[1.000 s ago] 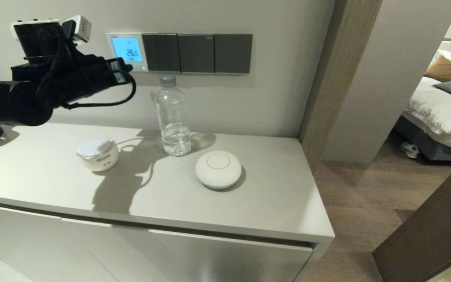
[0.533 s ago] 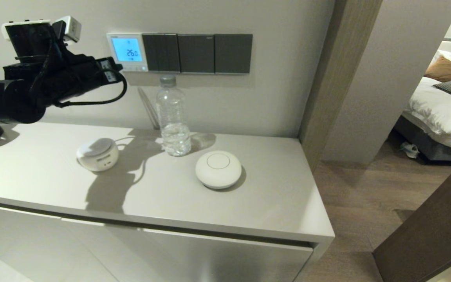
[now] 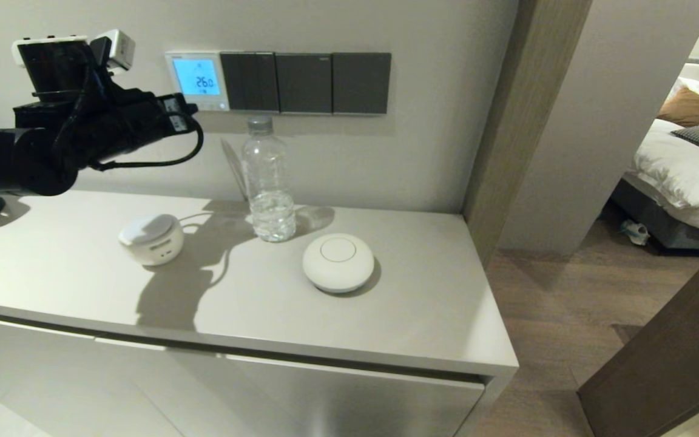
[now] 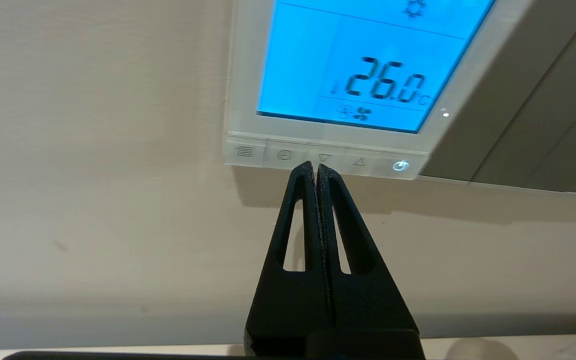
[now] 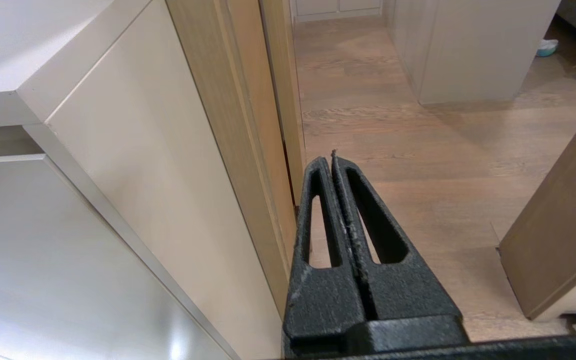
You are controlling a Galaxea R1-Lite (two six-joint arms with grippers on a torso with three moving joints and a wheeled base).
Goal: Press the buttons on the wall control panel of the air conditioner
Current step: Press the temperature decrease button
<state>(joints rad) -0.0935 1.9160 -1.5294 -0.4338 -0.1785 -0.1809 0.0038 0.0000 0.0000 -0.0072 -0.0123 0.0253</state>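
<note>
Wall holds one control panel (image 4: 368, 75), five buttons (image 4: 323, 158), three switch plates (image 3: 305, 82).

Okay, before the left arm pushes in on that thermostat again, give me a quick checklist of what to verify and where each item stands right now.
1. Left gripper shut to a single tip: ok.
2. Tip lined up with the buttons, near the down arrow: ok.
3. Tip touching a button: cannot tell.
4. Control panel lit, reading 26.0: ok.
5. Water bottle clear of the left arm: ok.
6. Right gripper parked away beside the cabinet, shut: ok.
</note>
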